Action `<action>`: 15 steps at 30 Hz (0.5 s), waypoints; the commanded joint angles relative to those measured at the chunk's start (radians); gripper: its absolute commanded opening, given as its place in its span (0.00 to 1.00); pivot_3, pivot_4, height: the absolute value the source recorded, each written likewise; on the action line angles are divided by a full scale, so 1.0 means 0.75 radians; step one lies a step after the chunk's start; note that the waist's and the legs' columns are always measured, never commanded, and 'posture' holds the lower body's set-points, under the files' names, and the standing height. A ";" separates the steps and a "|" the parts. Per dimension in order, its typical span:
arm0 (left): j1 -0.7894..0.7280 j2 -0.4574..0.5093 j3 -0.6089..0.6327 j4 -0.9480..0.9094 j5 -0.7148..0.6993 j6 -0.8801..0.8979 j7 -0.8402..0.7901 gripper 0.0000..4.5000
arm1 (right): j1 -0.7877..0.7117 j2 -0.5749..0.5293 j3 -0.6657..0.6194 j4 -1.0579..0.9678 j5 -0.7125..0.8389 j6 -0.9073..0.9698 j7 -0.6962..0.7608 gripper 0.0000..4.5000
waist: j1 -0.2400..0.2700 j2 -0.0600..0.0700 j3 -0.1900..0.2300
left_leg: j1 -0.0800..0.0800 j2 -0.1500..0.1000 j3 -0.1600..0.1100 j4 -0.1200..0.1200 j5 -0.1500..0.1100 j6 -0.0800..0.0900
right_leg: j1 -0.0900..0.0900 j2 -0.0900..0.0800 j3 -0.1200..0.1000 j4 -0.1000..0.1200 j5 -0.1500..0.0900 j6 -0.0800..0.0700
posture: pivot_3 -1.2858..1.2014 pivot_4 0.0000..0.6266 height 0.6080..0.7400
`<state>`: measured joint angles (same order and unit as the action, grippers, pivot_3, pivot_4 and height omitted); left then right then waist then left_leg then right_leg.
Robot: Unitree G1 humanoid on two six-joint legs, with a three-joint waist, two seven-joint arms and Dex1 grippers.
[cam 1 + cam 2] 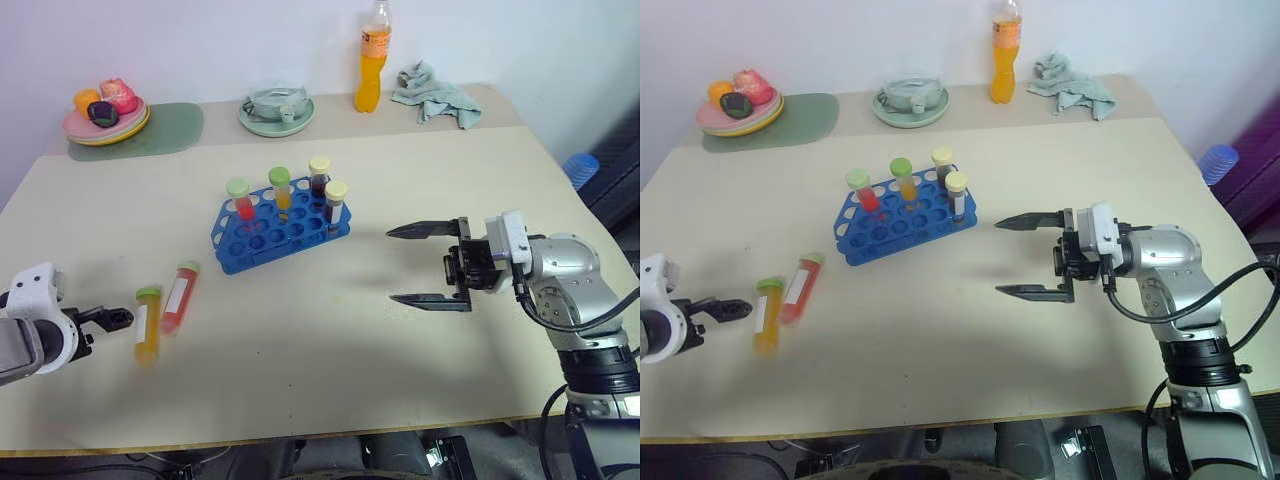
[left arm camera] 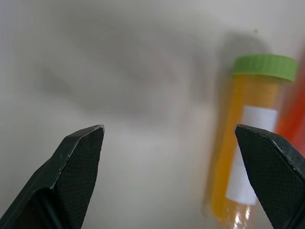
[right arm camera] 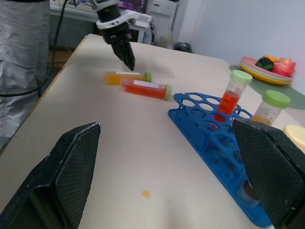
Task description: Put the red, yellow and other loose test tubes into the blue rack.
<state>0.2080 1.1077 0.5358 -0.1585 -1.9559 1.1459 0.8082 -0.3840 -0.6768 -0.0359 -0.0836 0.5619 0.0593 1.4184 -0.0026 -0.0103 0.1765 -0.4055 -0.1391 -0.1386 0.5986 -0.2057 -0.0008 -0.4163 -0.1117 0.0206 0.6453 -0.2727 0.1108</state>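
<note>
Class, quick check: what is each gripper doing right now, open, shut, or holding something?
Left gripper: open, holding nothing, beside the yellow tube.
Right gripper: open, holding nothing, over the table.

Blue rack (image 1: 282,232) sits mid-surface, angled, holding four upright tubes: red with green cap (image 1: 241,200), yellow with green cap (image 1: 280,188), two dark ones with cream caps (image 1: 319,177) (image 1: 335,201). Two loose tubes lie flat side by side nearer the left edge: yellow-orange, green cap (image 1: 147,324); red, green cap (image 1: 180,296).
</note>
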 commanded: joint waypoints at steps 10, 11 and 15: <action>-0.132 -0.009 -0.145 0.003 -0.022 -0.090 0.148 1.00 | -0.040 0.010 0.014 -0.041 0.001 -0.007 -0.028 0.99 | 0.021 0.000 0.000 | -0.001 0.000 0.001 0.000 0.000 0.000 | -0.001 0.000 0.001 0.001 0.000 0.000 | 0.52 0.24 1.00; -0.135 -0.011 -0.151 0.003 -0.022 -0.088 0.155 1.00 | -0.039 0.010 0.015 -0.046 0.002 -0.004 -0.032 0.99 | 0.021 0.000 0.000 | -0.001 0.000 0.001 0.001 0.000 0.000 | -0.001 0.000 0.001 0.001 0.000 0.000 | 0.52 0.24 1.00; -0.171 -0.001 -0.197 0.018 -0.022 -0.092 0.186 1.00 | -0.039 0.011 0.021 -0.056 0.001 0.005 -0.048 0.99 | 0.020 0.000 0.000 | -0.001 0.000 0.001 0.001 0.000 0.000 | -0.001 0.000 0.001 0.001 0.000 0.000 | 0.52 0.24 1.00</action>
<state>0.0951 1.0964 0.3907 -0.1388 -1.9676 1.0835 0.9375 -0.3978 -0.6741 -0.0146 -0.0836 0.5547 0.0616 1.3904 0.0127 -0.0106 0.1763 -0.4062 -0.1392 -0.1377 0.5991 -0.2055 -0.0007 -0.4175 -0.1117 0.0214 0.6461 -0.2725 0.1110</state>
